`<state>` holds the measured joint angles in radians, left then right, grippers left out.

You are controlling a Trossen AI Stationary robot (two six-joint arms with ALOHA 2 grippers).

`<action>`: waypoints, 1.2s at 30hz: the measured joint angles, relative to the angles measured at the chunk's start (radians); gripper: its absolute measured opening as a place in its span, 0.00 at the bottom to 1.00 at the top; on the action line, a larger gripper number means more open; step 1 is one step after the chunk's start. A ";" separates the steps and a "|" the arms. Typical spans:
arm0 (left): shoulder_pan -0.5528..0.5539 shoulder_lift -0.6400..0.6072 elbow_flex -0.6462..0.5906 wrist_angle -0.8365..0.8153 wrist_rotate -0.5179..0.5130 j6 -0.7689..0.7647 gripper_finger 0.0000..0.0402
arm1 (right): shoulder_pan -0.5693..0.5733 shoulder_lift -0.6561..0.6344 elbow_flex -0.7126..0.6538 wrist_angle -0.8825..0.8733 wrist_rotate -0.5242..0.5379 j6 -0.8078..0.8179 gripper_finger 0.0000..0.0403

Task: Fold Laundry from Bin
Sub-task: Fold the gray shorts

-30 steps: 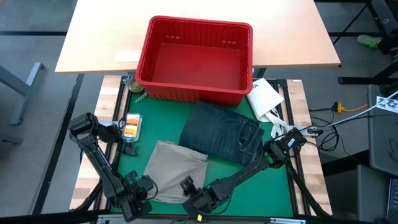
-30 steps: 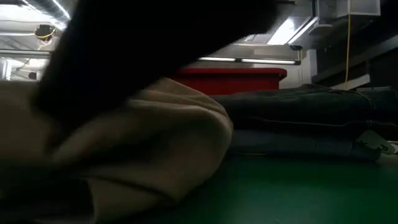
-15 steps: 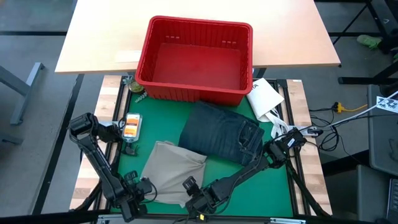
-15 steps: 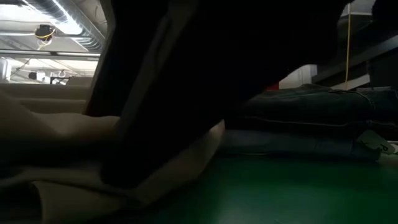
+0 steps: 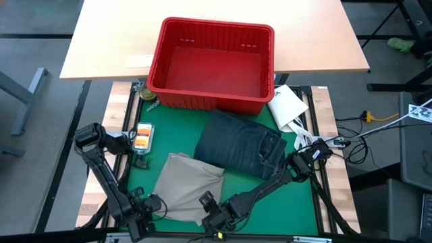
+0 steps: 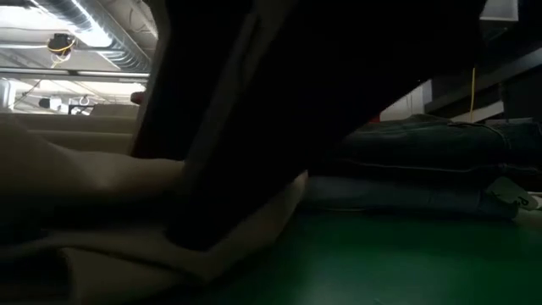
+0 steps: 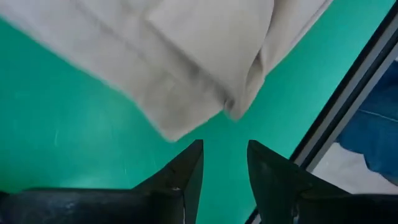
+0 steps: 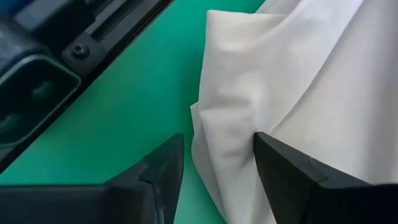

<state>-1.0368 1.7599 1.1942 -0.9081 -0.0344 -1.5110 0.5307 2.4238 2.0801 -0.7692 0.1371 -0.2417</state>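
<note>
Folded tan khaki trousers (image 5: 189, 187) lie on the green mat, beside folded dark blue jeans (image 5: 239, 143). The red bin (image 5: 216, 24) stands behind them with no laundry inside. My left gripper (image 7: 224, 165) points down at the trousers' near left corner (image 7: 233, 115). It is open, with bare mat between its fingers and the cloth just beyond their tips. My right gripper (image 8: 217, 162) is open at the trousers' near right edge (image 8: 214, 149), and a fold of that edge lies between its fingers. In the low view a dark arm hides much of the trousers (image 6: 76, 203). My right gripper has one finger (image 8: 280, 162) over the trousers' edge fold; I cannot tell whether it touches the cloth. Green mat shows between the fold and the other finger (image 8: 165, 165). The trousers lie slack on the mat.
A white packet (image 5: 287, 104) lies to the right of the bin. A small device with an orange label (image 5: 143, 137) sits on the mat's left side. The table's metal frame rail (image 7: 336, 118) runs close past my left gripper. There is bare mat (image 5: 283, 202) at the near right.
In the low view the trousers' near part, humped up a second ago, still bulges up off the mat. A dark arm now stands in front of it.
</note>
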 joint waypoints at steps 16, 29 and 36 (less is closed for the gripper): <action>-0.009 -0.163 0.004 -0.075 -0.299 -0.050 0.25 | 0.000 -0.012 0.000 -0.020 0.000 0.000 0.48; 0.282 -0.242 -0.109 -0.138 -0.088 0.436 0.25 | 0.000 -0.012 0.000 -0.049 0.000 -0.024 0.48; 0.381 -0.485 -0.330 -0.182 0.040 0.593 0.24 | -0.001 -0.012 0.000 -0.072 0.000 -0.029 0.48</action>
<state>-0.6562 1.2749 0.8647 -1.0896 0.0057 -0.9181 0.5300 2.4115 2.0796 -0.8411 0.1371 -0.2710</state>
